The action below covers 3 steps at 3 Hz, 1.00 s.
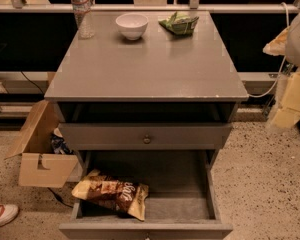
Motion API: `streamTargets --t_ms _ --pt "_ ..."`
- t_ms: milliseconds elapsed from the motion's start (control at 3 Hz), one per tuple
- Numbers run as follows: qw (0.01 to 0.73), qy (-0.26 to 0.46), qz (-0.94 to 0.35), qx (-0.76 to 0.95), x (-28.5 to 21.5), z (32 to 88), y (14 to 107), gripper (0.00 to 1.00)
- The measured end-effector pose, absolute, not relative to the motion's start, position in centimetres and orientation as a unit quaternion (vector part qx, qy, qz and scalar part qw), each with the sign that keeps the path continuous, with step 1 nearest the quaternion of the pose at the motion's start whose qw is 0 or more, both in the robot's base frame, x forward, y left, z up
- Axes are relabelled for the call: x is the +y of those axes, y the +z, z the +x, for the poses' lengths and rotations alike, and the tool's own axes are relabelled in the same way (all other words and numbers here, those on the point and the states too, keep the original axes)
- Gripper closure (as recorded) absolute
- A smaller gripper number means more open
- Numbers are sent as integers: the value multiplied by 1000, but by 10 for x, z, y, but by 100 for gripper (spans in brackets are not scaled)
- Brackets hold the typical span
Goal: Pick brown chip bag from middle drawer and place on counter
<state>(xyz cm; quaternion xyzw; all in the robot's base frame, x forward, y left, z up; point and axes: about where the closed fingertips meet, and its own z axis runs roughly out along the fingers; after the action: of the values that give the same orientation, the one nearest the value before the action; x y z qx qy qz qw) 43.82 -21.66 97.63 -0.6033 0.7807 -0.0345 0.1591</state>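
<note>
glossy dark-brown chip bag (110,191) has yellow-tan ends, white lettering; wooden drawer (216,204) and counter slab (150,69) both plain grey, pale-yellow gripper (289,101) at far right

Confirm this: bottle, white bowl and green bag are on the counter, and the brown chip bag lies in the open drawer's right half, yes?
No. The camera view shows the brown chip bag in the left half of the open drawer. The bottle, white bowl and green bag are on the counter. The pincer hangs at the right edge.
</note>
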Motion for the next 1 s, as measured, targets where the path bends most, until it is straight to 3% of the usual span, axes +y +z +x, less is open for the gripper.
streamTargets --t_ms 667,1000 --pt "164 -16 -607 777 -211 437 969 0" --pt "179 63 -582 790 -197 434 924 0"
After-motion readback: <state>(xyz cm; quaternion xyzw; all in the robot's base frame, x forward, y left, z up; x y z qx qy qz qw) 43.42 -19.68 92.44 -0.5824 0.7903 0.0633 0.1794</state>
